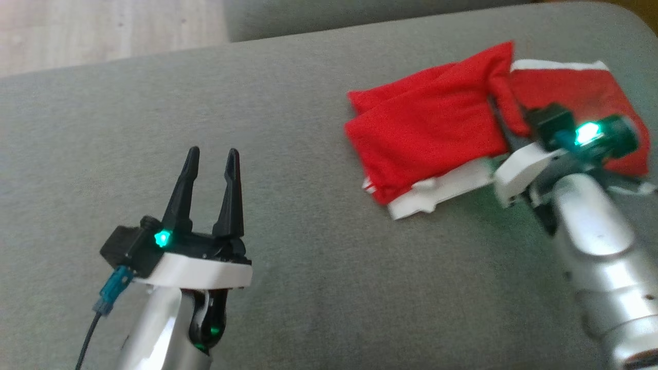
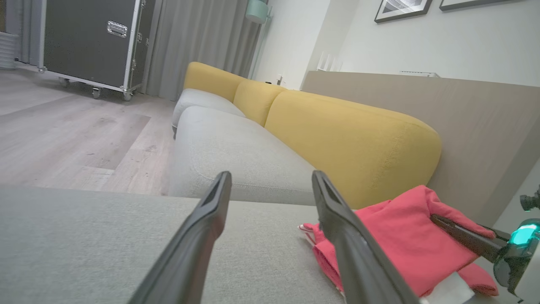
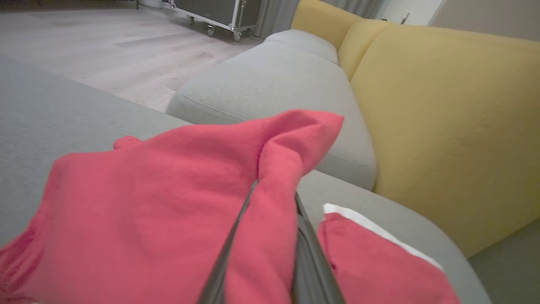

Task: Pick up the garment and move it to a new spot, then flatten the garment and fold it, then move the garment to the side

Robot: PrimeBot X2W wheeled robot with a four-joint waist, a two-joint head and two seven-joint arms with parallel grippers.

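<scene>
Two grippers at work: the right gripper [image 3: 275,194], jaws narrowed, pinches a raised fold of the red, white-trimmed garment [image 1: 432,128] bunched on the grey sofa cushion [image 1: 288,103]. The left gripper [image 1: 213,151] hovers apart, jaws wide, empty. Light, limp cloth likely sags; corners look the best hold.

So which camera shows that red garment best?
Head view: nearly the whole red garment, on the grey cushion. The right wrist view sees a fold close up, pinched in the right claw; the left wrist view catches part.
</scene>
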